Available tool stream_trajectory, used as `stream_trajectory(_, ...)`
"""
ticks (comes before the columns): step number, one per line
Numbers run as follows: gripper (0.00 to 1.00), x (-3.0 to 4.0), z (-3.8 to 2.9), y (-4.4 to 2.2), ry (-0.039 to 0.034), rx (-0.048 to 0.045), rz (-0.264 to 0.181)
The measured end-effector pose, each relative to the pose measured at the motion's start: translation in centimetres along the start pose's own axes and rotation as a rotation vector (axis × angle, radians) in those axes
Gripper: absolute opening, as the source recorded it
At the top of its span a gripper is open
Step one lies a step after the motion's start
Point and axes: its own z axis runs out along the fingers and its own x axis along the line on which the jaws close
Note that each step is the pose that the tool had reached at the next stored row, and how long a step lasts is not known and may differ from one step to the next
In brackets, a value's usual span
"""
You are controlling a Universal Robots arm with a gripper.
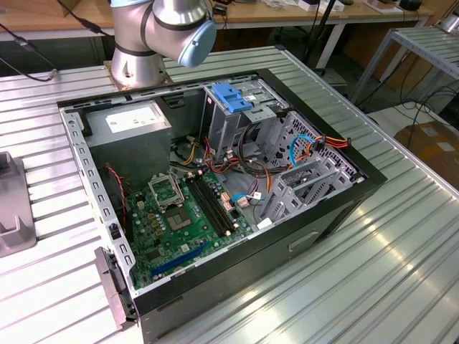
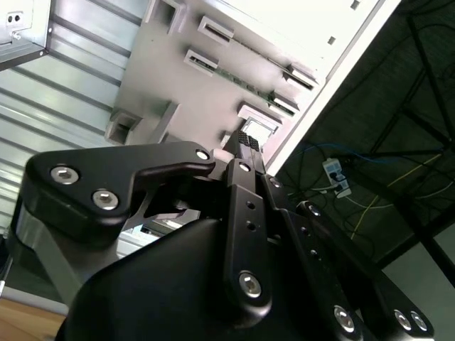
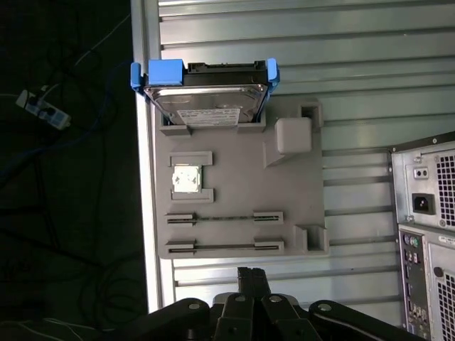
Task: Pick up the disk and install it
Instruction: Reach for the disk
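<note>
power strip (image 3: 43, 110): on the dark floor past the table edge, well off to 1 side of the pincer; no part in the job.
disk (image 3: 206, 96): in the farthest pocket of the holder plate, looks propped on edge, label face toward the pincer, blue rails (image 3: 165, 71) on both ends. Straight ahead of the tips, well apart, untouched.
holder plate (image 3: 234, 213): grey, flat on the ribbed table (image 3: 298, 42), between pincer and disk. 1 small chip (image 3: 186, 179) sits in a nearer pocket, and 2 long slots lie nearest the tips.
pincer (image 3: 252, 273): clenched, tips together, nothing in them.
PC case (image 3: 426, 213): beside the plate, well apart on the pincer's other side; exterior view shows it open, drive cage (image 1: 233, 107) exposed.
step: approach for the pick; nothing grasped, nothing installed.
next move, my read: needs jaws opened wider than the disk body, centred over it, clear of the pocket walls.
</note>
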Motion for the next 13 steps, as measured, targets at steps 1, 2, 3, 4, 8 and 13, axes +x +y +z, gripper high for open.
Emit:
stream_trajectory(1,0.1,0.13,-0.01,-0.01,0.0001,0.0,0.0)
stream_trajectory(2,0.1,0.24,-0.01,-0.02,0.0,0.0001,0.0)
stream_trajectory(3,0.1,0.35,0.0,-0.03,0.0,0.0,0.0)
stream_trajectory(4,0.1,0.46,-0.01,-0.04,0.0,0.0,0.0)
stream_trajectory(8,0.1,1.11,-0.02,-0.09,-0.0001,-0.0001,0.0)
stream_trajectory(13,0.1,1.85,-0.05,-0.14,0.0,0.0001,0.0)
